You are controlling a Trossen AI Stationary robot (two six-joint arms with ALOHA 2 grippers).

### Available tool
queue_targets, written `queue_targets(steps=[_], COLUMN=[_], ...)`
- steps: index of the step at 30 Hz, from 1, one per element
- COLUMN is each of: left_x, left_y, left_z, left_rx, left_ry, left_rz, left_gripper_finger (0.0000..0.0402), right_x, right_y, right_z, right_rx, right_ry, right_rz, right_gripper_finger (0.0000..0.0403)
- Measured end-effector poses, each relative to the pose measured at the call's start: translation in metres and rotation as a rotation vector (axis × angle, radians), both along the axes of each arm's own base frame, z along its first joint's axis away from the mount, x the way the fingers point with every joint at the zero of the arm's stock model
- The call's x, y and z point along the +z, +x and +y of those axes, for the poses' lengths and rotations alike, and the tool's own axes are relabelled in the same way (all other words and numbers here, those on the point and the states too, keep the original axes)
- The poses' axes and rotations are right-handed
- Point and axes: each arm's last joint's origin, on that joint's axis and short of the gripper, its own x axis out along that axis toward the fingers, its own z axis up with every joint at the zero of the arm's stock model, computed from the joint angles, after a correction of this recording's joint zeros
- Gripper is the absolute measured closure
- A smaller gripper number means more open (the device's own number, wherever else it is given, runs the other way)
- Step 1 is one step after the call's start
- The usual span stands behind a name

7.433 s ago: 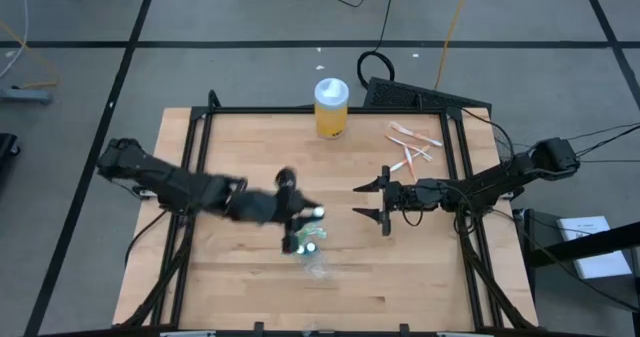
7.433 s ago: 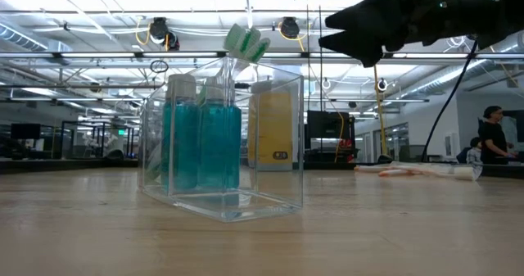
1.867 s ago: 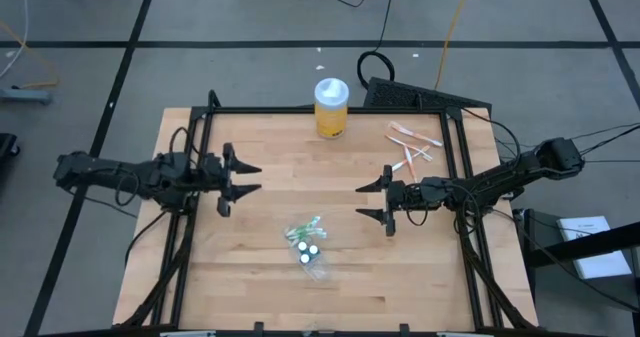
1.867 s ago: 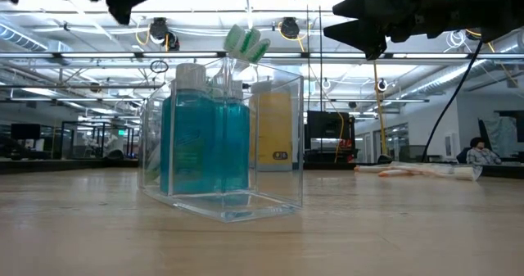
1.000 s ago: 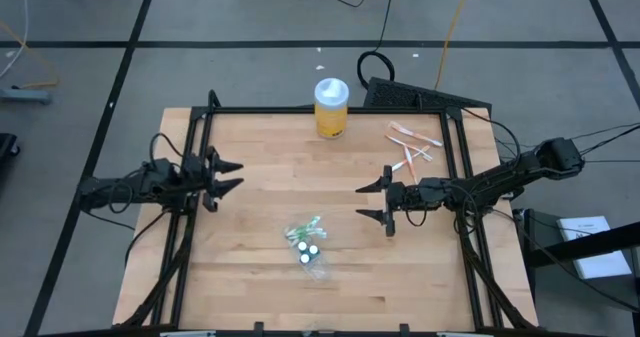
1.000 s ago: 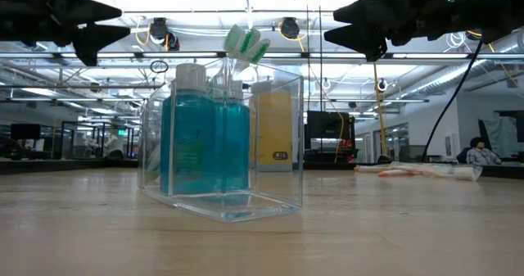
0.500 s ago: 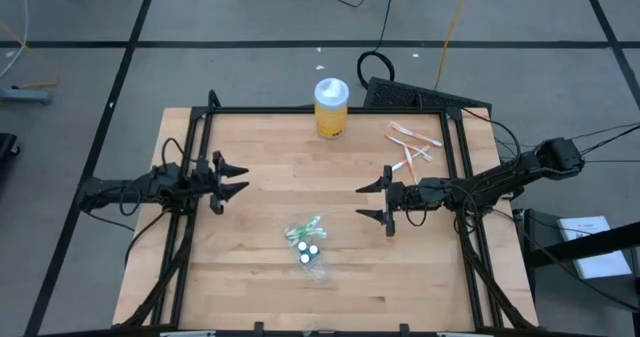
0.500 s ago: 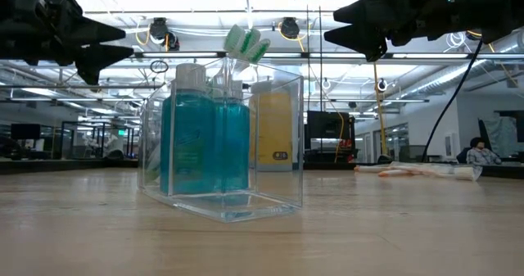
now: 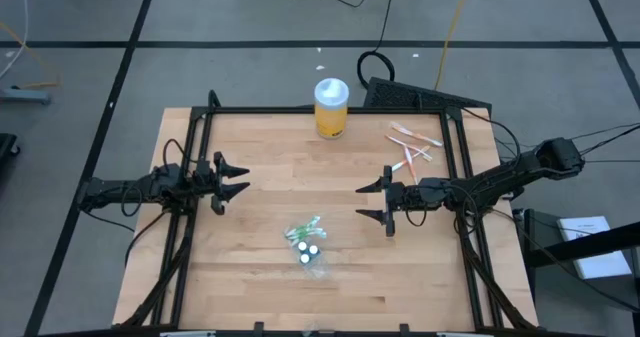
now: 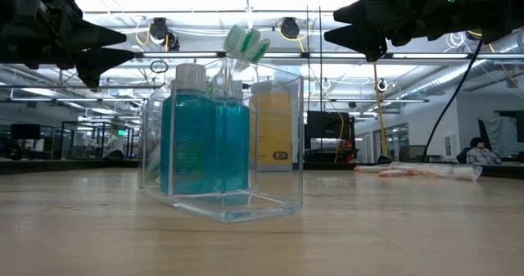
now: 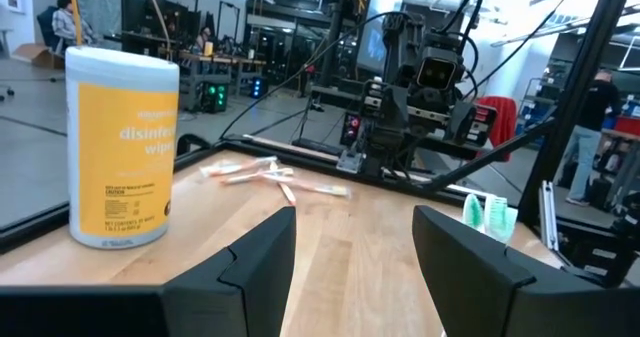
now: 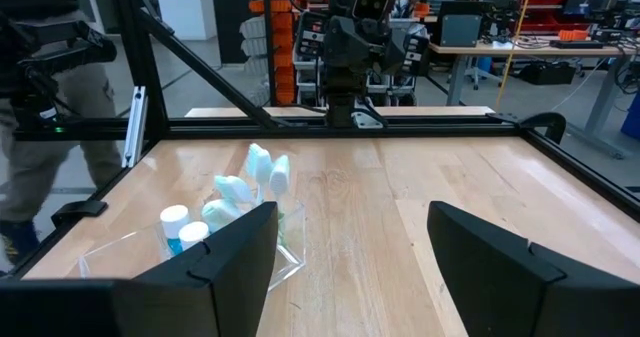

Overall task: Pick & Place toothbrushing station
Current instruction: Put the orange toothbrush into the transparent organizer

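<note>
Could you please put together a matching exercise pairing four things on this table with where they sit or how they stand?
Things:
1. Clear plastic toothbrushing station holding teal bottles and green brush heads
2. Yellow-orange jar with a white lid
3. Left hand
4. Scattered pink-and-white sticks

Places or states:
A. At the table's far edge, near the middle
B. Open, empty, over the table's left side
C. Upright on the wood, near the table's front, between the two arms
D. Lying flat near the far right corner

Pairs: 1-C, 2-A, 3-B, 4-D
</note>
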Motion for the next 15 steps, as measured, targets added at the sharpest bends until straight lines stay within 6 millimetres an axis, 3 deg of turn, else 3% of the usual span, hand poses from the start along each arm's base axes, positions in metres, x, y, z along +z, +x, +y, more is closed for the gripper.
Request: queue_targets(steps=[15], left_x=[-0.0001], left_y=[0.0], left_z=[0.0003], left_rx=[0.015], left_ry=[0.048], left_rz=[0.012], left_gripper_finger=[0.0192], right_x=[0.0], right_y=[0.0], right_z=[0.0], right_rx=[0.0], right_ry=[0.0], right_rz=[0.0], right_gripper_finger=[0.0149])
